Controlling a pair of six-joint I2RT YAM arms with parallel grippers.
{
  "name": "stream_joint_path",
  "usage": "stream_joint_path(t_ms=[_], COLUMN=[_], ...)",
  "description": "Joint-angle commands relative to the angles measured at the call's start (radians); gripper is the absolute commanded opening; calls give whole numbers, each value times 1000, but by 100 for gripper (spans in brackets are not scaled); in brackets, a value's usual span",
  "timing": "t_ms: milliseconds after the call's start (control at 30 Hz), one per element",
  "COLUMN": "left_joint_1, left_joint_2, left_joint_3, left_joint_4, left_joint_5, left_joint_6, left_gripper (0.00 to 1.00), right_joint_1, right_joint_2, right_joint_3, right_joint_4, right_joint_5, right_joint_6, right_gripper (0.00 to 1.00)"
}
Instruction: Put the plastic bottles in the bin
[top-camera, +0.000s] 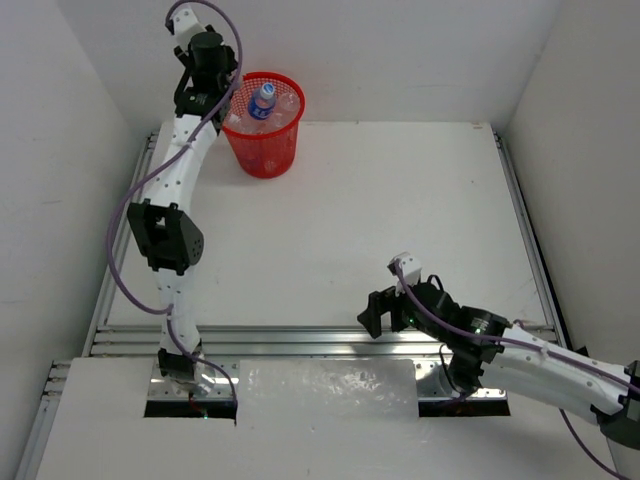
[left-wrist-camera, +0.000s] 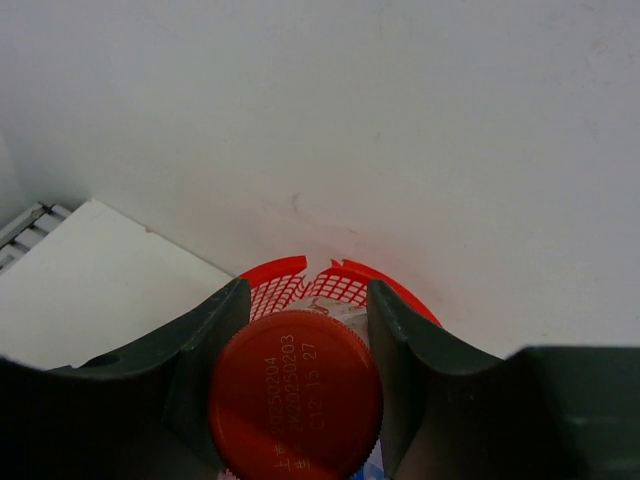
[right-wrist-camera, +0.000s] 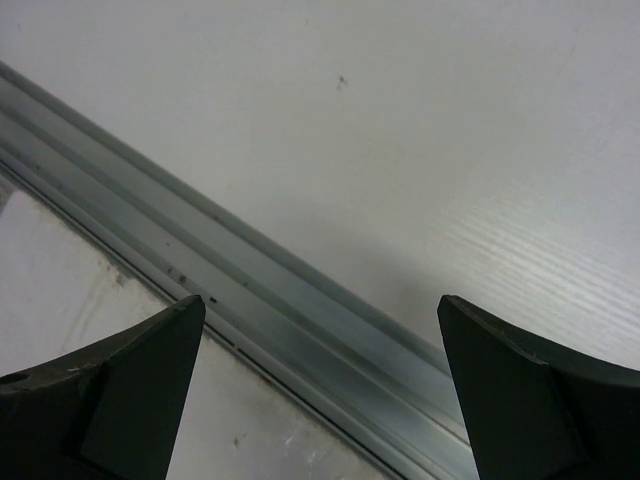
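The red mesh bin stands at the table's far left, by the back wall. A clear bottle with a blue label lies inside it with other clear bottles. My left gripper hangs over the bin's left rim. In the left wrist view it is shut on a bottle with a red cap, the bin's notched rim just beyond. My right gripper is open and empty low over the near rail.
White walls enclose the table on the left, back and right. Aluminium rails run along the table's near and side edges. A translucent plastic sheet lies between the arm bases.
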Motion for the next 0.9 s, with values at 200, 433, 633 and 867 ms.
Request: stream_joint_path(t_ms=[200, 433, 633, 867], left_joint_1=[38, 47, 49, 49], left_joint_2=[131, 165, 70, -32], left_joint_3=[137, 122, 63, 13], left_joint_4=[241, 229, 257, 200], left_joint_5=[144, 222, 362, 426], left_joint_6=[61, 40, 27, 49], left_gripper=[38, 100, 100, 100], right_joint_1=[4, 4, 4, 4], right_joint_2=[23, 133, 195, 192], right_joint_3=[-47, -13, 25, 61], right_joint_4=[25, 74, 68, 40], right_joint_5=[-106, -140, -83, -60], right_joint_6=[74, 62, 49, 55], right_gripper=[99, 99, 99, 99])
